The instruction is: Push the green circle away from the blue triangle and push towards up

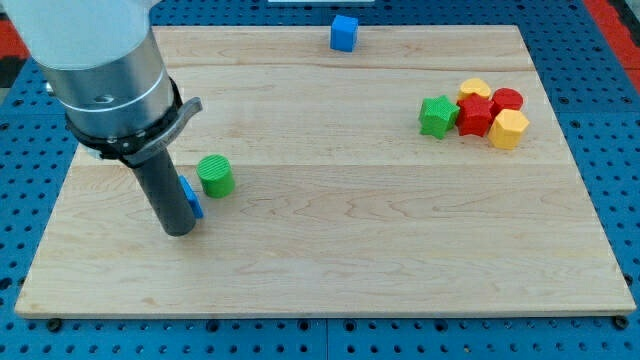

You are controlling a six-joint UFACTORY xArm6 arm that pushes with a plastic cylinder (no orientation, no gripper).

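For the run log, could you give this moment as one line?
my tip: beside blue triangle, partly hiding it | green circle: just right of triangle | not yet pushed up

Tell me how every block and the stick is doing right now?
my tip: on the board, against the blue triangle.
blue triangle: mostly hidden behind the rod.
green circle: upright, just right of the triangle.
blue cube: alone at the top edge.
green star: touching the red star.

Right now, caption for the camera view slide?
My tip beside the blue triangle, green circle to their right.
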